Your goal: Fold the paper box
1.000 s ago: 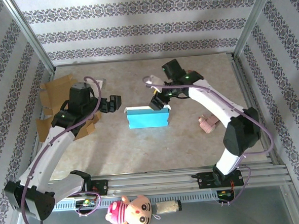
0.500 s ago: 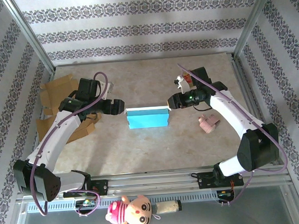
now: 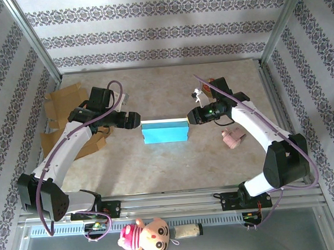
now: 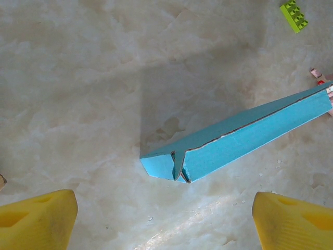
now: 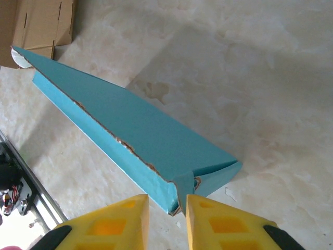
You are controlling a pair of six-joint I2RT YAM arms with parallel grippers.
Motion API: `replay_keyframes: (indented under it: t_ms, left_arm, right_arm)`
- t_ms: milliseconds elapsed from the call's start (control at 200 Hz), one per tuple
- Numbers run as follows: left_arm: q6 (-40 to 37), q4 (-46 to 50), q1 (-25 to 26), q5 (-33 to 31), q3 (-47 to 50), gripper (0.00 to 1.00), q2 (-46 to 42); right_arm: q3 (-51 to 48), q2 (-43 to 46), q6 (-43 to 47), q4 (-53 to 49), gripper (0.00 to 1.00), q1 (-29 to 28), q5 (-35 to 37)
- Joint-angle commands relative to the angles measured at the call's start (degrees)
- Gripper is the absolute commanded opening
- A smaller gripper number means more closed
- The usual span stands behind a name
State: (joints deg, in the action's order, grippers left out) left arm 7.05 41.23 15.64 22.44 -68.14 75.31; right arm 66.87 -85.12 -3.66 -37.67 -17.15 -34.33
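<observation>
The box (image 3: pixel 164 132) lies half-flattened between the two grippers. It looks like thin card: light, springy, easily creased and apt to slide. I would take it by the end flaps, not the broad face. At its left end the left gripper (image 3: pixel 131 120) gapes wide and holds nothing. At its right end the right gripper (image 5: pixel 167 207) is narrow around the flap (image 5: pixel 182 187); I cannot tell whether it is pinching it.

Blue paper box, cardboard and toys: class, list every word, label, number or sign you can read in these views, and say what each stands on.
No text can be read anywhere.
blue paper box: plain blue faces, no print.
brown cardboard: bare, no label.
plush toy: a drawn face, no lettering.
green brick: studs only, no readable mark.
</observation>
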Motion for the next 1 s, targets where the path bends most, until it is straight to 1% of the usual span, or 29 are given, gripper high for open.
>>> replay_keyframes:
  t_ms: [0,200,320,480,520,640,700,779,994]
  left_arm:
    - [-0.9,1.2,-0.5,-0.2,0.4,0.88,-0.5]
    - [-0.6,0.9,-0.5,-0.1,0.2,0.88,-0.4]
    - [-0.3,0.8,-0.5,-0.2,0.3,0.88,-0.5]
    - [2.8,-0.9,-0.6,0.7,1.4,0.87,-0.8]
    - [3.5,-1.7,-0.5,2.1,1.8,0.86,-0.8]
    - [5.0,-4.3,-0.6,6.8,3.3,0.77,-0.6]
    - [4.9,-4.2,-0.5,8.2,3.3,0.73,0.0]
    - [4.1,-3.4,-0.6,8.8,2.9,0.69,0.8]
    - [2.4,-1.4,-0.5,7.5,1.7,0.6,2.9]
  right_arm:
    - [-0.5,-0.3,1.7,-0.3,0.26,-0.7,0.9]
    - [-0.2,-0.9,1.9,-0.1,0.22,-0.7,1.2]
    - [0.0,-1.1,2.0,-0.2,0.17,-0.8,0.9]
    - [-0.5,-0.7,1.9,0.1,0.13,-0.9,1.5]
    - [-0.6,-0.7,1.9,0.1,0.12,-1.1,1.8]
    - [-0.8,0.0,2.4,0.1,0.1,-1.4,2.1]
    - [-0.8,0.0,2.5,0.1,0.09,-1.5,2.3]
    - [-0.7,0.2,2.5,0.0,0.08,-1.6,2.2]
    - [-0.5,0.5,2.7,-0.1,0.07,-1.9,2.4]
